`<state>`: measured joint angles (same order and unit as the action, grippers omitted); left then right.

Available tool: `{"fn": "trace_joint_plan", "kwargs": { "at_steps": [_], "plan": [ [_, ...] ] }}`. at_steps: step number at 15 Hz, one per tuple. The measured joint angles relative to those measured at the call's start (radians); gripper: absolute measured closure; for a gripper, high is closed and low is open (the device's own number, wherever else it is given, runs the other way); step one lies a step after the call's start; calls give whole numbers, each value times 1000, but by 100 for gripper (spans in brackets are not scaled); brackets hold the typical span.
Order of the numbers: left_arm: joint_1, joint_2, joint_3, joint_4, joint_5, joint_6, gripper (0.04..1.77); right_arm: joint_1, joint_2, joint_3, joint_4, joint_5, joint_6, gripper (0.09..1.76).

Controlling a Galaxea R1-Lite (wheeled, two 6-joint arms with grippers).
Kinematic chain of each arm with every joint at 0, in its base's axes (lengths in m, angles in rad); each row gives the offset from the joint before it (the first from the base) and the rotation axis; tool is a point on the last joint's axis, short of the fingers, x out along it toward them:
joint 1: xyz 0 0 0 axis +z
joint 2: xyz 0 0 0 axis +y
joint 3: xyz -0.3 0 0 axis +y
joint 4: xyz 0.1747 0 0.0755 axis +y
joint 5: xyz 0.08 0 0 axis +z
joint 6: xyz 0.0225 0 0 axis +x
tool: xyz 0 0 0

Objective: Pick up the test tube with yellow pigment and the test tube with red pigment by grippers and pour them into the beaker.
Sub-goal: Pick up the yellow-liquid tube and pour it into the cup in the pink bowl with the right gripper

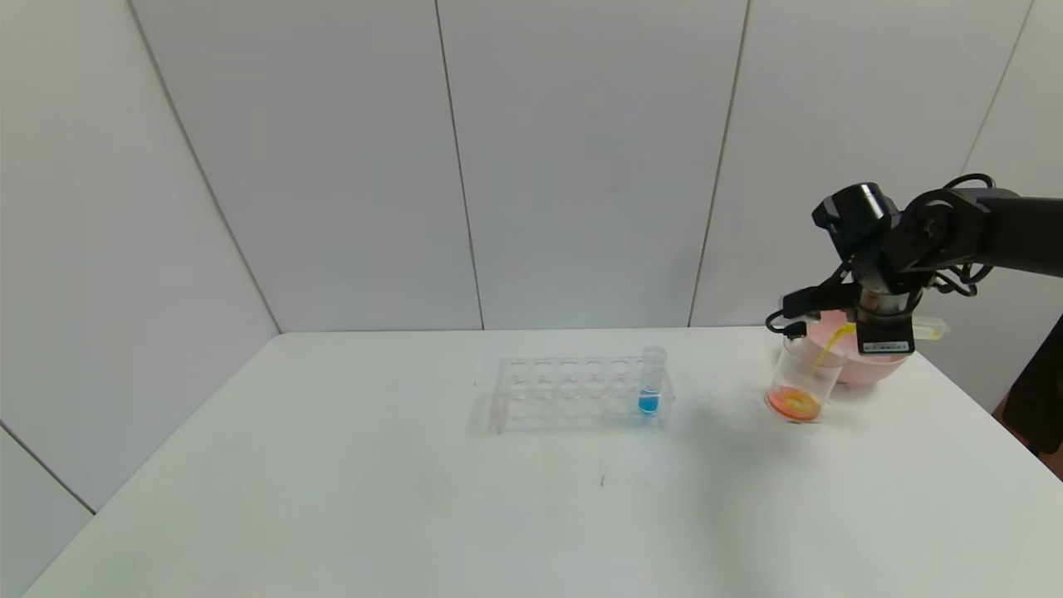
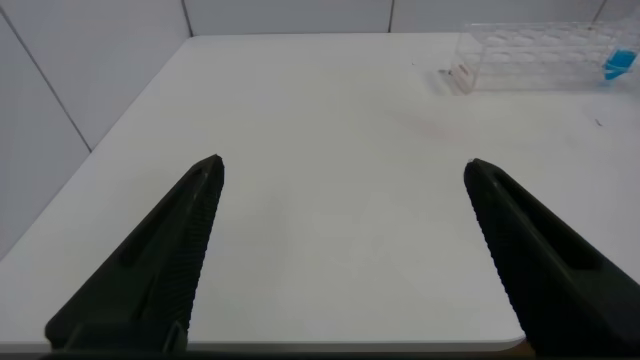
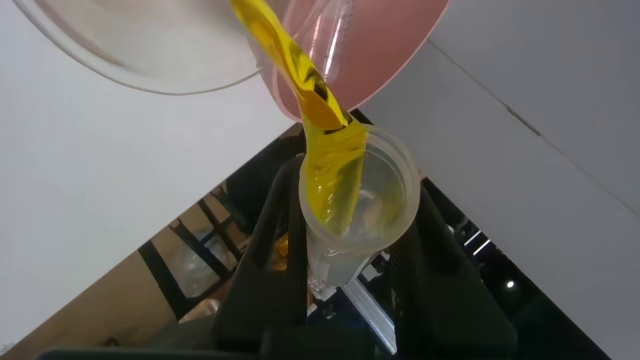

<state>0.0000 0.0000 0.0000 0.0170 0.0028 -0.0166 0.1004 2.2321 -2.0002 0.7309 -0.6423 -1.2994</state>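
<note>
My right gripper (image 1: 884, 328) is shut on the test tube with yellow pigment (image 1: 928, 330) and holds it tipped nearly level above the beaker (image 1: 801, 374). A yellow stream (image 1: 830, 345) runs from the tube's mouth into the beaker, which holds red-orange liquid at its bottom. In the right wrist view the tube (image 3: 375, 200) sits between the black fingers (image 3: 275, 230), and its liquid pours over the beaker's rim (image 3: 150, 70). The test tube with red pigment lies in the pink bowl. My left gripper (image 2: 343, 165) is open and empty over the table's left part.
A pink bowl (image 1: 864, 370) stands right behind the beaker, also in the right wrist view (image 3: 390, 50). A clear rack (image 1: 573, 390) at mid-table holds a blue-bottomed tube (image 1: 650, 382); the rack (image 2: 540, 50) also shows in the left wrist view. The table's right edge is close to the beaker.
</note>
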Motion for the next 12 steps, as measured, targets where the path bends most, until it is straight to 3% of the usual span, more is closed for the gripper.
{"fn": "trace_joint_plan", "kwargs": {
  "at_steps": [6,12],
  "plan": [
    [0,0,0,0,0,0,9,13,-5,0,-26,-23,-91,132],
    [0,0,0,0,0,0,9,43,-13,0,-85,-122,-204,132]
  ]
}}
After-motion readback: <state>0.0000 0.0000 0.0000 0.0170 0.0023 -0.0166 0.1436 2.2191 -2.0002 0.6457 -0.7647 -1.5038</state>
